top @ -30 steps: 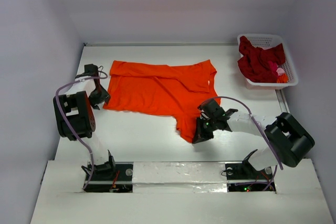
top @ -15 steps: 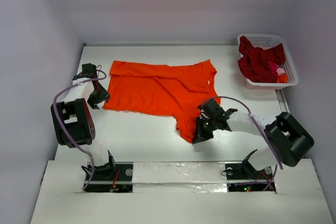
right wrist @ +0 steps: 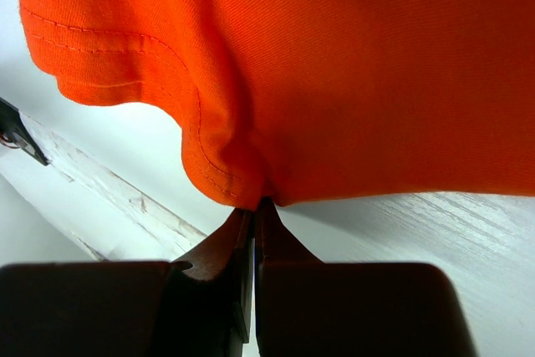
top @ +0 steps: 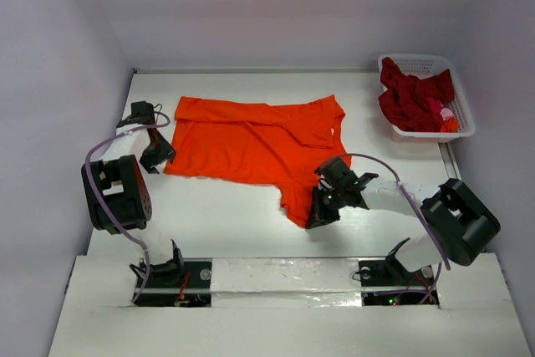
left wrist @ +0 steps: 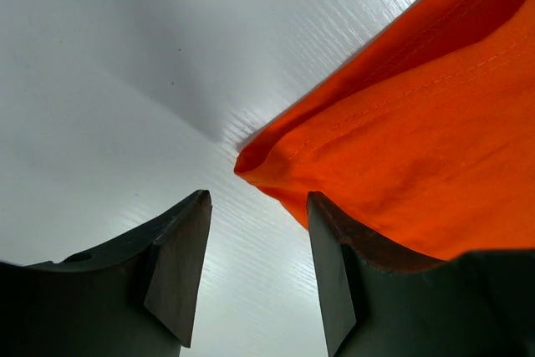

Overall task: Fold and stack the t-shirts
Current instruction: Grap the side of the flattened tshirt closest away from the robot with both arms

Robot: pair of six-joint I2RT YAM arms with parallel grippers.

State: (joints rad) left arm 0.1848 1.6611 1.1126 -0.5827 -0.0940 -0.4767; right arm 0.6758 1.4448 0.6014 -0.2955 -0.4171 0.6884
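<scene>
A bright orange t-shirt [top: 251, 140] lies spread flat across the middle of the table, with one flap reaching toward the near edge. My right gripper [top: 315, 218] is shut on the hem of that near flap [right wrist: 226, 173], the cloth bunched at its tips [right wrist: 255, 204]. My left gripper [top: 161, 156] sits low at the shirt's left near corner, open. In the left wrist view that corner [left wrist: 251, 160] lies just beyond the jaws [left wrist: 256, 198], with bare table between the fingers. A dark red t-shirt [top: 410, 96] and a pink one [top: 440, 111] are heaped in the basket.
A white lattice basket [top: 418, 60] stands at the back right, by the right wall. Walls close in the table on the left, back and right. A white strip [top: 284, 275] along the near edge carries both arm bases.
The left arm's elbow has shifted slightly down and left, while its gripper stays by the shirt's left corner. The right arm and the shirt have not moved.
</scene>
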